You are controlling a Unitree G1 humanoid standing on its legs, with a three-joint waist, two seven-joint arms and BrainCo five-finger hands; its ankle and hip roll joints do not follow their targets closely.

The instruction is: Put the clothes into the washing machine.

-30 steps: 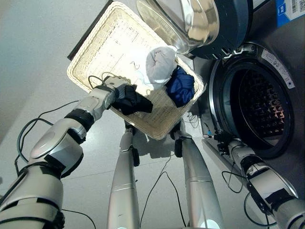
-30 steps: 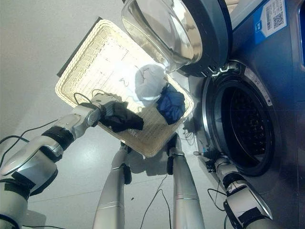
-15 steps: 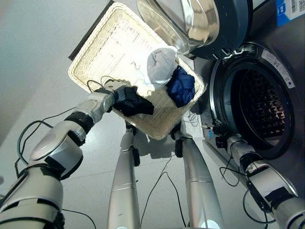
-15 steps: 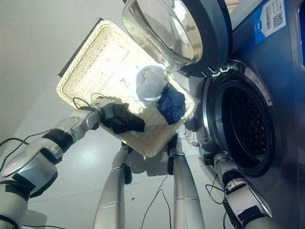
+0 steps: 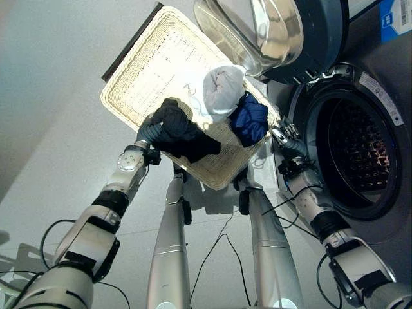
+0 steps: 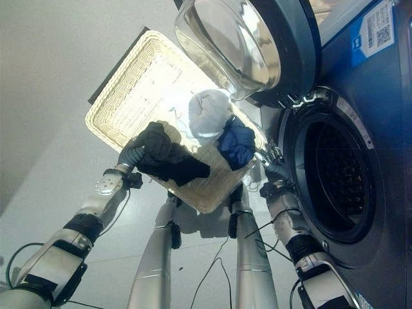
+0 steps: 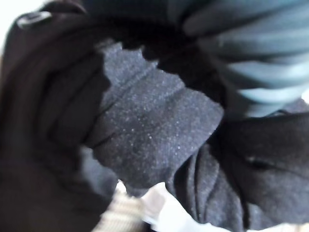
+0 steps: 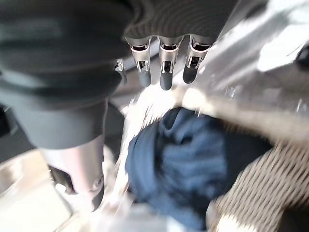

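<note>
At the near edge of the wicker basket [image 5: 154, 71], step in hand judged as pick-up of the first garment: black garment [image 5: 183, 135] gripped and bunched at the left hand [image 5: 151, 131], part of it draped over the basket's near rim. Left fingers curled into the cloth, as confirmed in the left wrist view, where dark fabric [image 7: 145, 140] wraps close round the hand. Left arm extended upward from the lower left, wrist bent toward the basket.

Toward the basket's corner nearest the washing machine [image 5: 380, 161], still to be moved: white garment [image 5: 222, 90] and, just beside it and touching, blue garment [image 5: 250, 119]. Machine door [image 5: 270, 32] swung open above the basket; drum opening [image 5: 357, 151] unobstructed.

At that same corner, right hand [image 6: 269, 161] raised near the blue garment. Right fingers [image 8: 161, 72] straight and relaxed in the right wrist view, holding nothing, with the blue cloth [image 8: 188, 164] just past them.

Next move, as judged: lift the black garment clear of the rim, carry across to the drum opening, release well inside. Risk: trailing cloth snagging on the wicker rim or on the door.
</note>
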